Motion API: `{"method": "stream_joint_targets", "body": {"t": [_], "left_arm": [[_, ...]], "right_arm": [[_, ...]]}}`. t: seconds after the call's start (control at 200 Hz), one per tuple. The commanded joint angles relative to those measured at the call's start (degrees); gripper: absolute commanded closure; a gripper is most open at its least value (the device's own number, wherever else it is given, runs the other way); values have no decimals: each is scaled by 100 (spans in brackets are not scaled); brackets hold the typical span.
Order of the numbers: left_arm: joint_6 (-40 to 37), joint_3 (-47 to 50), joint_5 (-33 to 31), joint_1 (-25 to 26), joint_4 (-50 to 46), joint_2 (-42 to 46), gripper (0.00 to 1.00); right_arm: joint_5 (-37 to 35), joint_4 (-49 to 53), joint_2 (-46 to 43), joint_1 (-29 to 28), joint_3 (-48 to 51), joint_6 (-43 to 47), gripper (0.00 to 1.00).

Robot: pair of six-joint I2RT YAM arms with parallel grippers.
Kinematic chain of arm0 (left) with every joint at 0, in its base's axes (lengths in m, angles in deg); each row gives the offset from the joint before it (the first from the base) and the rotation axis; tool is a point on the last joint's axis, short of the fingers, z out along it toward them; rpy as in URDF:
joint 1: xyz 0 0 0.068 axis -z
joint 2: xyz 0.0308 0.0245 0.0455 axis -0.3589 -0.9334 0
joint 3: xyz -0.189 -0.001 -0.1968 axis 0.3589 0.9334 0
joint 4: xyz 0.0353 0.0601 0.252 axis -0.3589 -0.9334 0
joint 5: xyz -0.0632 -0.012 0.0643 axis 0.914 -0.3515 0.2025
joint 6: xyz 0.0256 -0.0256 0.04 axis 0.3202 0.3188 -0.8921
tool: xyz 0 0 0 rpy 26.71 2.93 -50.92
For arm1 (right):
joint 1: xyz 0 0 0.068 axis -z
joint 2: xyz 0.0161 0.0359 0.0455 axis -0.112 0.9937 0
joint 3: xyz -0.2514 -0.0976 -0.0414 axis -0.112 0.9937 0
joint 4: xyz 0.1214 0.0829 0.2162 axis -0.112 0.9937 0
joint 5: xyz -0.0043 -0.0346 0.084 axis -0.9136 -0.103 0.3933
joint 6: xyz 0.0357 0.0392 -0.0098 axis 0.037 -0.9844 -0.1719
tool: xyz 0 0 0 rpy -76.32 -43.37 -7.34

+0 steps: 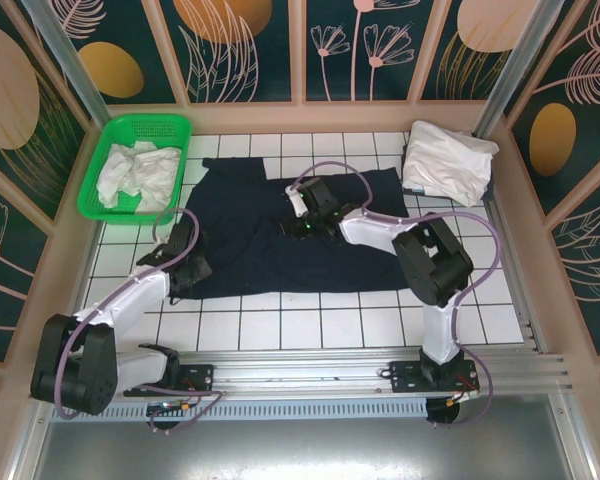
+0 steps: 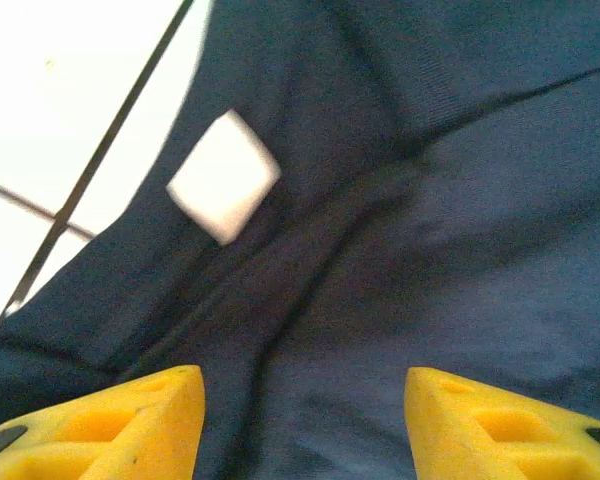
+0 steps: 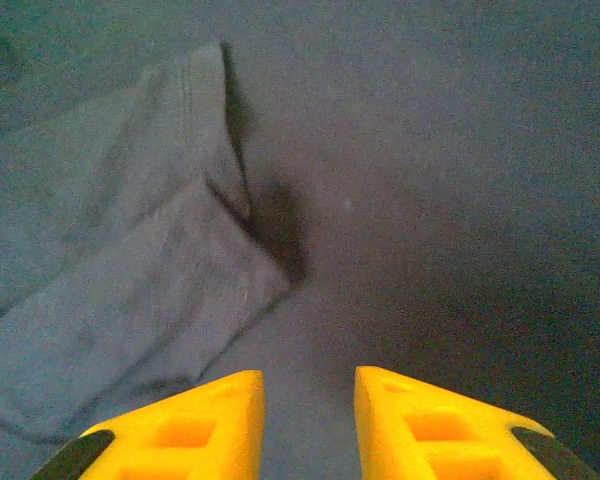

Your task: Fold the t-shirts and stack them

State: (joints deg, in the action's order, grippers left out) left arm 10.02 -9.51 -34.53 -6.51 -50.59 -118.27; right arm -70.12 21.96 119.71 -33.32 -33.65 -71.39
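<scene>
A dark navy t-shirt [image 1: 250, 245] lies spread across the white tiled table. My left gripper [image 1: 184, 246] is over the shirt's left edge. In the left wrist view its yellow fingers [image 2: 140, 425] stand wide apart above the navy cloth [image 2: 430, 230], close to a white neck label [image 2: 223, 177], with nothing between them. My right gripper [image 1: 303, 228] hovers over the middle of the shirt. Its fingers [image 3: 190, 430] are parted over flat cloth, next to a folded-over sleeve [image 3: 120, 290]. White t-shirts [image 1: 135, 172] lie crumpled in a green basket [image 1: 145, 119].
A pile of white folded t-shirts [image 1: 445, 160] sits at the back right corner. The green basket stands at the back left. Patterned walls and metal posts enclose the table. Bare tiles [image 1: 330, 325] lie in front of the navy shirt.
</scene>
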Motion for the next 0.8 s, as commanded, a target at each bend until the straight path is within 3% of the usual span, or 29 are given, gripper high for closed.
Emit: {"method": "stream_joint_targets", "body": {"t": [0.0,0.285,0.555,0.676,0.796], "left_arm": [[-670,-650,469,11,423,-275,45],[-1578,-2254,1219,152,982,-2623,46],[-2043,-3260,1175,165,947,-3920,47],[-2167,-3522,1053,166,857,-4220,56],[-2251,-3642,999,169,782,-4357,79]], "right_arm": [[215,-468,-406,-24,662,-467,69],[83,-704,-1372,-138,2194,-975,64],[-36,-644,-1776,-140,3015,-1237,63],[-182,-662,-1915,-122,3254,-1284,63],[-270,-643,-1963,-77,3304,-1278,62]]}}
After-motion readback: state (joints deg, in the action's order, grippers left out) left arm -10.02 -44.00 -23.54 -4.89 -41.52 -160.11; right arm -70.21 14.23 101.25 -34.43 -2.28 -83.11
